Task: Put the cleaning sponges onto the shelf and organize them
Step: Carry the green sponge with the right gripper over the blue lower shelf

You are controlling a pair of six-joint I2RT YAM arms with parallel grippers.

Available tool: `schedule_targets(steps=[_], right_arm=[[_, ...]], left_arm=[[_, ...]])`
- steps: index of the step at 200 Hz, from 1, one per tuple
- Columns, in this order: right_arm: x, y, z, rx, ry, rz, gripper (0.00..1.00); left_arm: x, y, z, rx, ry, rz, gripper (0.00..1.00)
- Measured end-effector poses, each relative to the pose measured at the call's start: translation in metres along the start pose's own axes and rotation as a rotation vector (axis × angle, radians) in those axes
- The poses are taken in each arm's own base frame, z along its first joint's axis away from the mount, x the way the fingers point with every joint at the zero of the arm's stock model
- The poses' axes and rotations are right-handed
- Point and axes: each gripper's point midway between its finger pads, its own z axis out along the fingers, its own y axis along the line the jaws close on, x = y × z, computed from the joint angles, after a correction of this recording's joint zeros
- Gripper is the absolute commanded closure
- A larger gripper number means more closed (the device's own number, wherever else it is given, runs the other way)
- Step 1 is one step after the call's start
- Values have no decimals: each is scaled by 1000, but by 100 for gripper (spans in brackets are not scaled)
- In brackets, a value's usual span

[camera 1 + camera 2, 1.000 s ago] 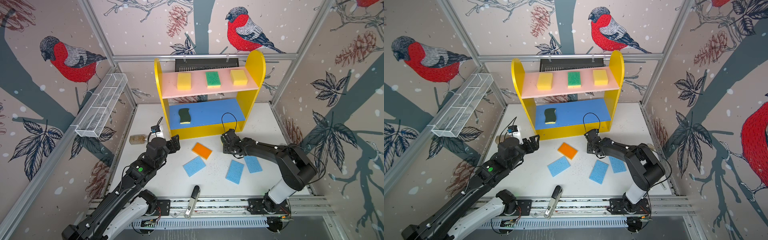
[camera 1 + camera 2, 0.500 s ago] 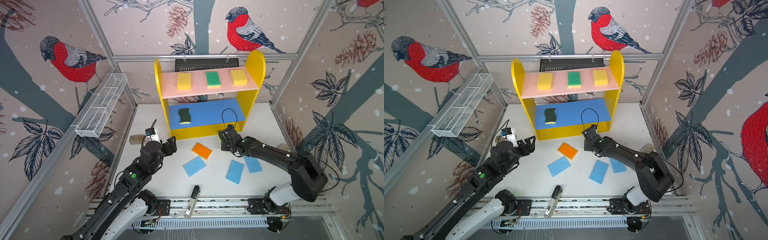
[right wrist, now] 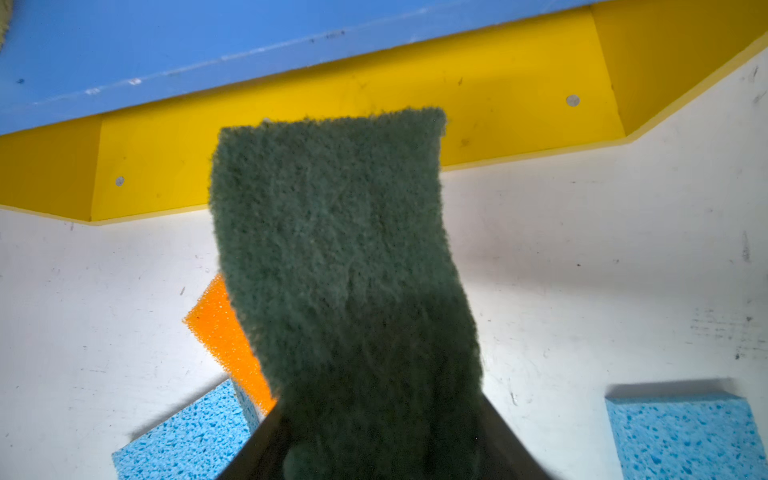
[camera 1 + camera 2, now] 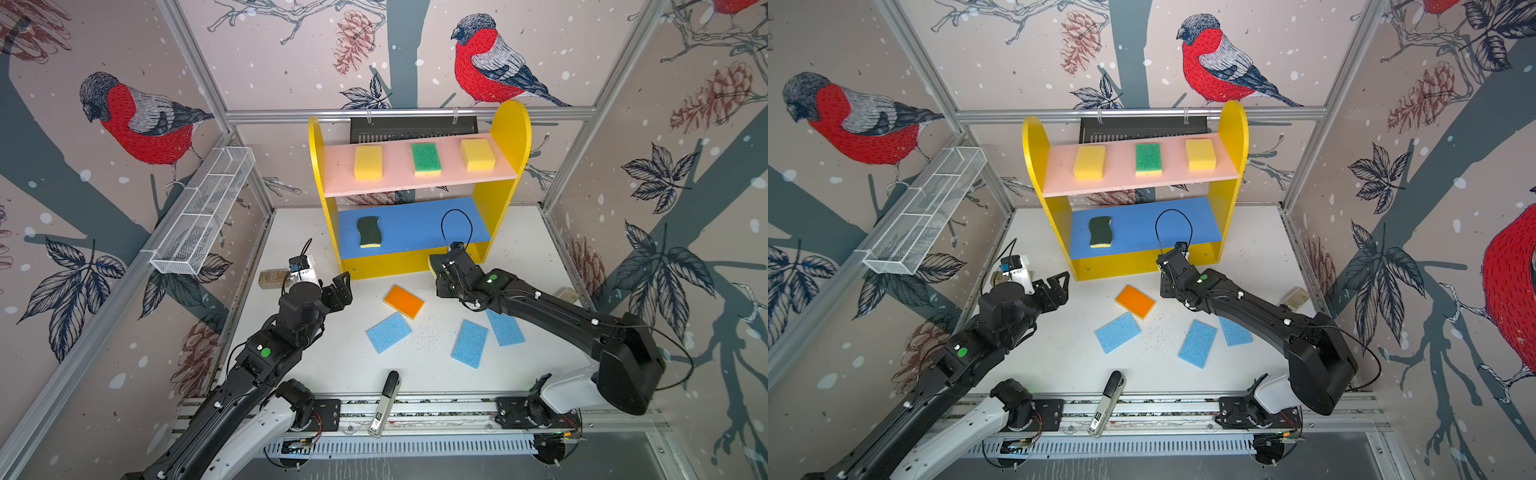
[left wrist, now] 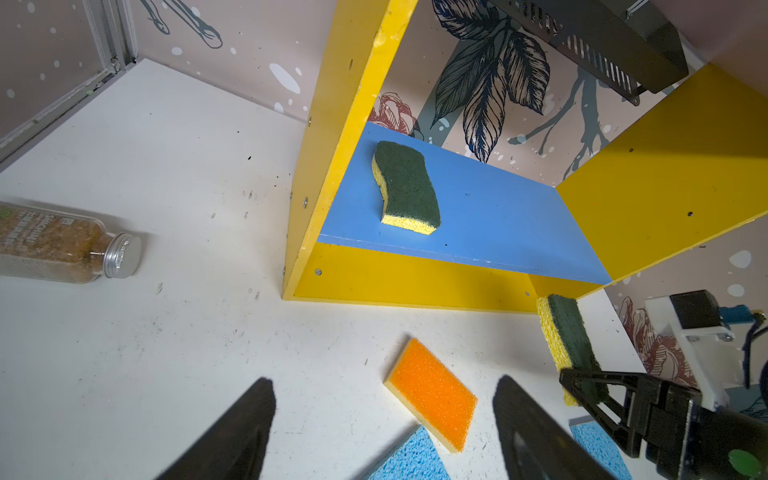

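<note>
The shelf [image 4: 509, 137] stands at the back. Its pink board carries a yellow sponge [image 4: 368, 162], a green-topped sponge [image 4: 425, 158] and another yellow sponge [image 4: 478, 154]. One dark green wavy sponge [image 5: 409, 187] lies on the blue board. My right gripper [image 4: 446, 270] has a second dark green sponge [image 3: 340, 249], held just off the table in front of the shelf's yellow base, right of centre. On the table lie an orange-topped sponge [image 4: 403, 301] and three light blue sponges [image 4: 388, 332], [image 4: 469, 343], [image 4: 505, 328]. My left gripper [image 5: 384, 386] hangs open and empty, left of the orange sponge.
A brownish bottle [image 5: 62, 245] lies on its side left of the shelf. A white wire basket [image 4: 203, 212] hangs on the left wall. A black-and-white tool [image 4: 386, 399] lies at the table's front edge. A small object [image 4: 567, 294] sits near the right wall.
My right gripper has carried the dark green sponge back toward the shelf's base. The left arm has drawn back a little to the left, its gripper still open.
</note>
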Motion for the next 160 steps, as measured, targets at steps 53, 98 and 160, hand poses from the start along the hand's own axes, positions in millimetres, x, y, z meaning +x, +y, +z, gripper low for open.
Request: schedule_targets(steps=[53, 98, 160], right_arm=[[-26, 17, -16, -31, -47, 1, 39], [-40, 30, -15, -37, -57, -25, 37], [-66, 45, -12, -26, -90, -67, 36]], left_arm=[[-1, 1, -1, -5, -6, 3, 17], [-1, 5, -3, -23, -10, 17, 17], [-1, 7, -3, -32, -12, 21, 17]])
